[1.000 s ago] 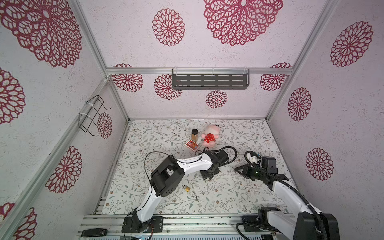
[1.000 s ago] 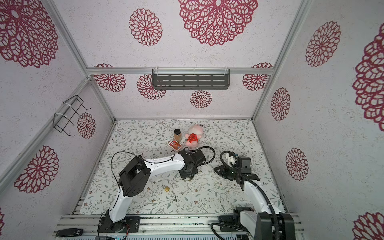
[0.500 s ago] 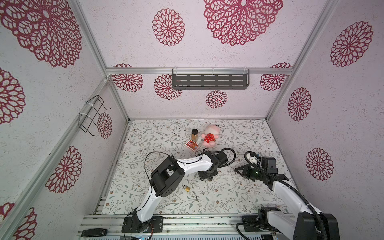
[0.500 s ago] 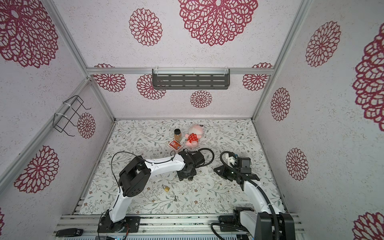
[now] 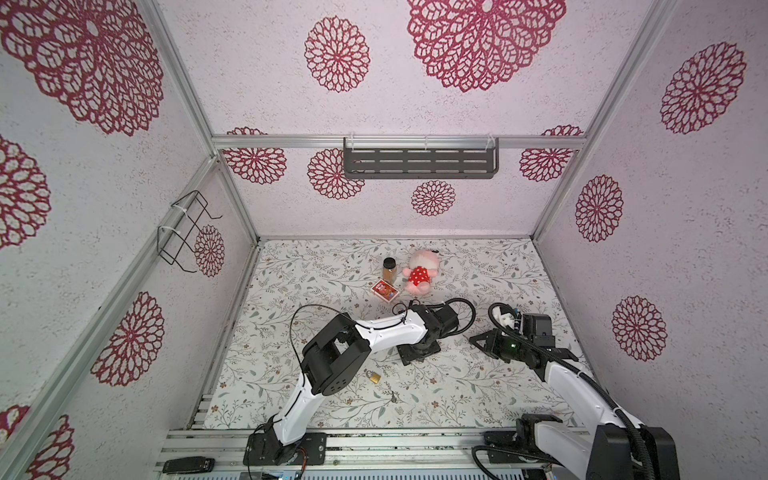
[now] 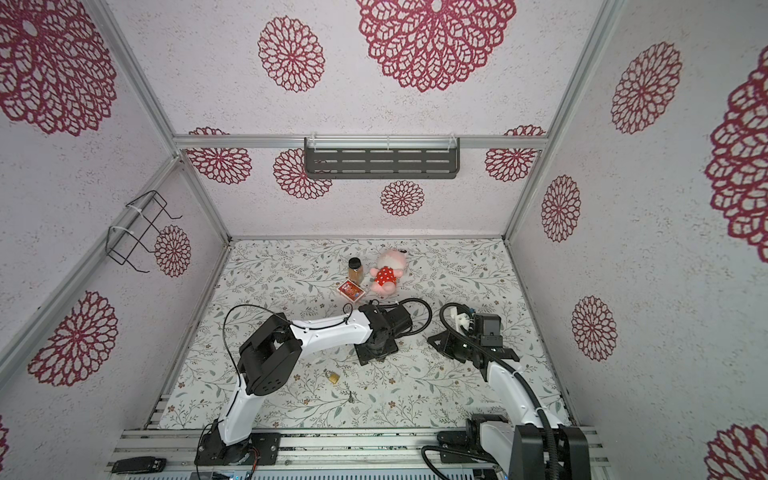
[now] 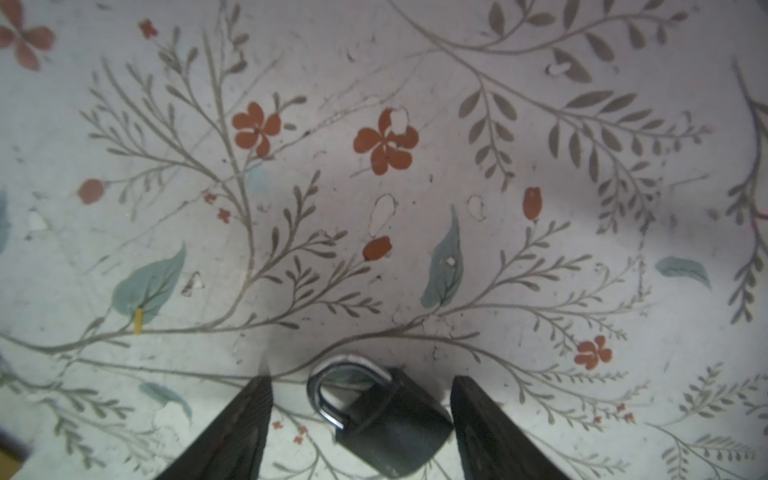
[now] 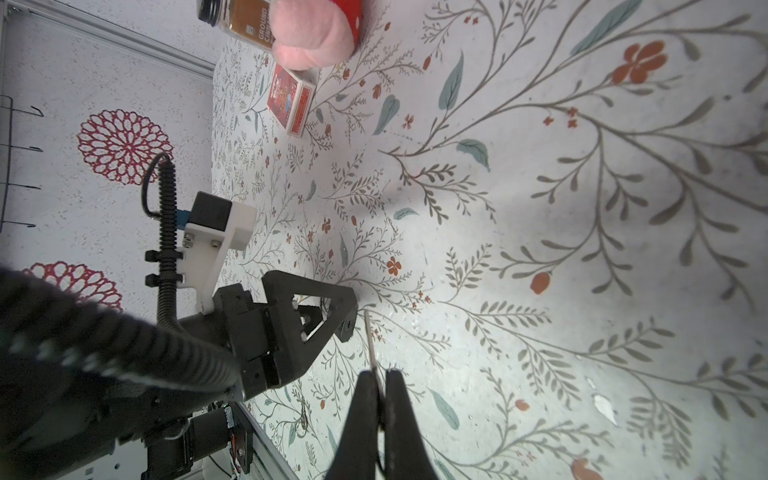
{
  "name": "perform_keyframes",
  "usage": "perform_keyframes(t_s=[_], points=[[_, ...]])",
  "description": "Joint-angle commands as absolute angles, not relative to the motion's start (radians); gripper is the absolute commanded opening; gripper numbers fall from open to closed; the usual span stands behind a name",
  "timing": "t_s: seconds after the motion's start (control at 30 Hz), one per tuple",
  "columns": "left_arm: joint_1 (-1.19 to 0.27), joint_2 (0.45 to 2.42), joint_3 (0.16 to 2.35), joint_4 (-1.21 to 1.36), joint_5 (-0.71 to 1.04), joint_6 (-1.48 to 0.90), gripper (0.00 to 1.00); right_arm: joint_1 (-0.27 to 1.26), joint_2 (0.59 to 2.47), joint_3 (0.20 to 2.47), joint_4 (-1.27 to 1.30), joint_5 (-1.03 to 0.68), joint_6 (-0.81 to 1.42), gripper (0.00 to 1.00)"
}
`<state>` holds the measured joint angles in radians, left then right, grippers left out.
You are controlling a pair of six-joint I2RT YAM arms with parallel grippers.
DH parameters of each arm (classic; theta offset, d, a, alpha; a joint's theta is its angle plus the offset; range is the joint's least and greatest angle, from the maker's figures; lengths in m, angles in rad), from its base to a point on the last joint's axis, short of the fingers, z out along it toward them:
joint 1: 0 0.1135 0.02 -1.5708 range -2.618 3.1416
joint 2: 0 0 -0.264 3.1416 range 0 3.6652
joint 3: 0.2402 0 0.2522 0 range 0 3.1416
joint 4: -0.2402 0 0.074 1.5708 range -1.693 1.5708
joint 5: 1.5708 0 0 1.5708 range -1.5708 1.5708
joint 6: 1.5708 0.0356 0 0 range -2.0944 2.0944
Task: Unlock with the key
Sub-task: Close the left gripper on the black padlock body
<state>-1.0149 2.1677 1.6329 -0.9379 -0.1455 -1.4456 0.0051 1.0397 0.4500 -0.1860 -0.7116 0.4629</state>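
Left wrist view: left gripper (image 7: 360, 376) has its jaws spread wide and clamps nothing. A dark padlock (image 7: 390, 424) lies flat on the floral mat (image 7: 374, 62) between the fingers, shackle toward the fingertips. Its body sits close against one finger, with a clear gap to the other. In both top views this gripper (image 5: 417, 353) (image 6: 376, 353) points down at the mat and covers that padlock completely. The top views add what lies outside the left wrist view: a brass padlock (image 5: 374, 377) (image 6: 333, 376) on the mat well behind the left gripper, beside its arm's elbow. Just past it is a small dark metal piece (image 5: 393, 397), too small to identify. Right wrist view: right gripper (image 8: 376, 374) is pressed closed on the key (image 8: 370, 340), seen edge-on as a thin blade sticking out past the fingertips. Its tip is just beside the left gripper (image 8: 345, 320); I cannot tell whether they touch. In a top view the right gripper (image 5: 478, 341) sits near the left one, apart, and the key is too small to make out.
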Motion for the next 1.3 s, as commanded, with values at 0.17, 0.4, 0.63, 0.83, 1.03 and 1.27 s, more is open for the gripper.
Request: perform_keyframes(t_s=[0.17,0.4,0.63,0.83,1.03,1.27], points=[[-1.032,2.125,1.602,-0.997,-0.186,-1.469,0.72,0.0,1.026,0.466,-0.21,-0.718,0.434,0.0],[-1.03,2.104,1.58,-0.998,-0.186,-1.465,0.65,0.001,1.033,0.474,-0.213,-0.717,0.433,0.0],[-1.026,2.138,1.643,-0.991,-0.188,-1.457,0.62,0.002,1.032,0.478,-0.219,-0.713,0.43,0.0],[-1.025,2.146,1.647,-0.975,-0.18,-1.461,0.59,0.002,1.026,0.475,-0.232,-0.711,0.42,0.0],[-1.027,2.146,1.627,-1.001,-0.188,-1.478,0.59,0.002,1.038,0.471,-0.22,-0.719,0.423,0.0],[-1.03,2.146,1.597,-0.977,-0.169,-1.511,0.6,0.002,1.045,0.471,-0.215,-0.718,0.422,0.0]])
